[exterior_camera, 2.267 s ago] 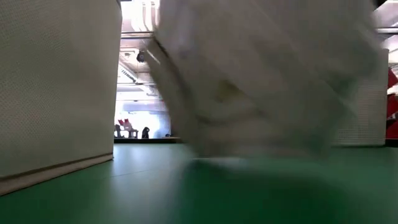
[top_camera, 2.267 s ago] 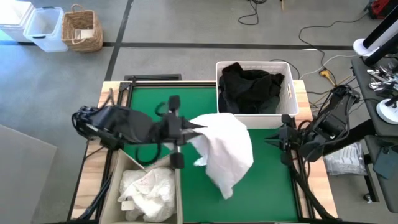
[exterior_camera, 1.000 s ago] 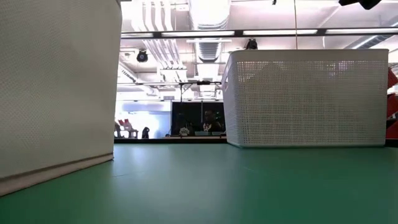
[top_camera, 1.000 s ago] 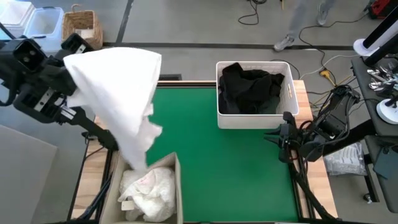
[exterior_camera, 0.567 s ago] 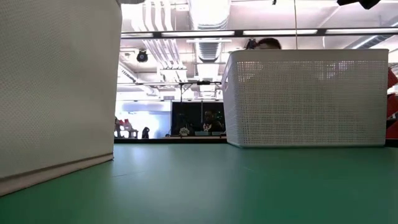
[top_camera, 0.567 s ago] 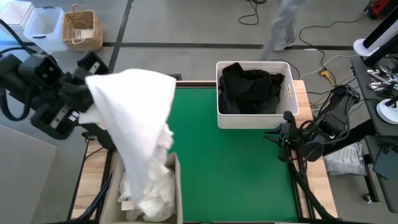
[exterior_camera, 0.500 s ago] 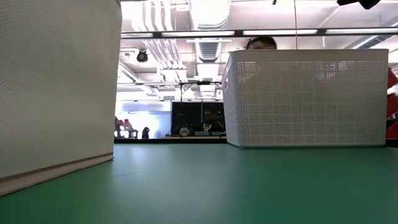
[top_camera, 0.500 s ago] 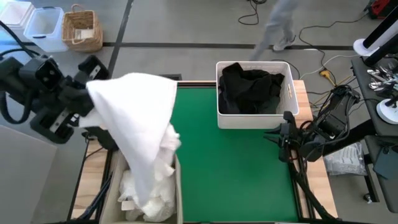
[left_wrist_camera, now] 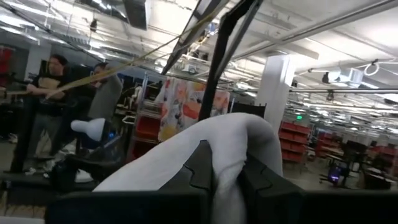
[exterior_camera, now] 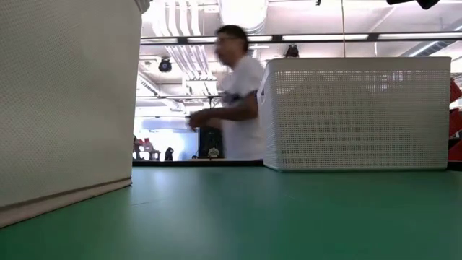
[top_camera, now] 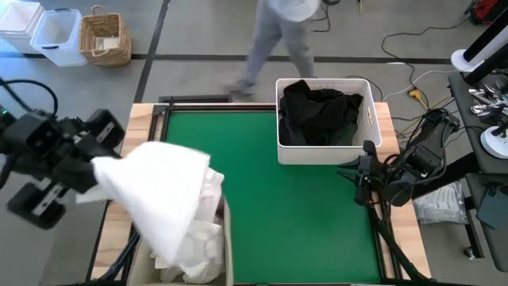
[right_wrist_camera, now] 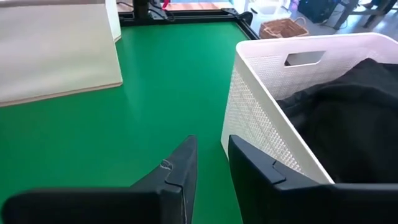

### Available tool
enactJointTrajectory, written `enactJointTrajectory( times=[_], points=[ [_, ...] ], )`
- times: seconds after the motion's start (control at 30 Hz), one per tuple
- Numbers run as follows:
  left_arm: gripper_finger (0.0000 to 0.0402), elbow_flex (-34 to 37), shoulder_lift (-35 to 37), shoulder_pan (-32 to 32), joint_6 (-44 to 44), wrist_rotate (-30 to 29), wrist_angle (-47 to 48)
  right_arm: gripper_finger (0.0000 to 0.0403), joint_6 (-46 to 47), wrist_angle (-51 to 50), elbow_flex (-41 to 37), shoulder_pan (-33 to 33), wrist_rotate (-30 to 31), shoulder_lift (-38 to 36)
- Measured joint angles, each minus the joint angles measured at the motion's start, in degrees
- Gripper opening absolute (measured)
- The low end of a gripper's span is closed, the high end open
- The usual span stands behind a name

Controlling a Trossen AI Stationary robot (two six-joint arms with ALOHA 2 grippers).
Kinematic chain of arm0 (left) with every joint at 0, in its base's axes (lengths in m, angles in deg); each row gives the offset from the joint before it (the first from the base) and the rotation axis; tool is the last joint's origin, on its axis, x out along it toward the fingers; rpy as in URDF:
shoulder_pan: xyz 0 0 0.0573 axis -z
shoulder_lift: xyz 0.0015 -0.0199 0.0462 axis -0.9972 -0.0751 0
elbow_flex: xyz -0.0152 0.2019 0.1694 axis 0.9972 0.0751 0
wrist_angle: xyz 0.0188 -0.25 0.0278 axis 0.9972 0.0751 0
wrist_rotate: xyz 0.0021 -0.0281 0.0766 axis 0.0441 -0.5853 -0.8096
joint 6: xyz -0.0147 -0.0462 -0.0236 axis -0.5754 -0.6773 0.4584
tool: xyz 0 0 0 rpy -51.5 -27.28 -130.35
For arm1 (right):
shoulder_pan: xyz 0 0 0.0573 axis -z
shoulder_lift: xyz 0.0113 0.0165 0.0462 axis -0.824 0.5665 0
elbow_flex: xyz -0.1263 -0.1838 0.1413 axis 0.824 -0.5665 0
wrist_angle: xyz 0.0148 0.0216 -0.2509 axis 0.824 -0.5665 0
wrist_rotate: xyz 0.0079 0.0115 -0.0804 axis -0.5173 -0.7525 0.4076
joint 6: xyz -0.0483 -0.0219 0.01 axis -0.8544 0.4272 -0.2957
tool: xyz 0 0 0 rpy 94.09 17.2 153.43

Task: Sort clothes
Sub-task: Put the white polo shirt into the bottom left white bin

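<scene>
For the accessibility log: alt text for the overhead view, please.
The left claw holds a white fabric garment draped over the beige fabric bin. Black clothes fill the white plastic basket; the right claw waits beside it.

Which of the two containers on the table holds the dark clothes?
The white plastic basket at the table's far right holds the dark clothes. The beige fabric bin at the near left holds white clothes.
</scene>
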State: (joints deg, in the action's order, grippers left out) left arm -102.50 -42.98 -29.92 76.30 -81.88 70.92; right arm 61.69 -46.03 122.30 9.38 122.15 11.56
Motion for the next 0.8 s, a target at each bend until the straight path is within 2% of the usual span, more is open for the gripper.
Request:
enactJointTrajectory(
  times=[0.2,0.33,0.43,0.5,0.57,0.67,0.8],
  points=[
    [0.0008,0.02,-0.10,11.63,1.26,-9.95,-0.79,0.0085,1.83,0.08,0.00,0.01,1.67,-0.02],
    [0.0008,0.00,-0.54,19.77,6.37,-26.82,-0.80,0.0085,1.85,0.04,0.00,0.00,1.68,-0.03],
    [0.0008,0.11,-1.79,22.79,7.27,-39.56,-0.89,0.0088,2.19,0.04,0.00,0.00,1.68,-0.04],
    [0.0008,0.13,-2.38,24.40,7.25,-45.68,-2.13,0.0089,2.40,0.06,0.00,0.00,1.68,-0.04],
    [0.0008,0.12,-2.47,27.03,6.97,-46.73,-3.56,0.0088,2.45,0.06,0.02,0.00,1.67,-0.04],
    [0.0008,0.02,-3.29,31.74,7.59,-44.48,-7.65,0.0086,2.42,0.06,0.00,0.02,1.66,-0.04],
    [0.0008,0.11,-5.56,34.49,10.71,-44.41,-9.48,0.0090,2.44,0.06,0.00,0.00,1.68,-0.04]
  ],
)
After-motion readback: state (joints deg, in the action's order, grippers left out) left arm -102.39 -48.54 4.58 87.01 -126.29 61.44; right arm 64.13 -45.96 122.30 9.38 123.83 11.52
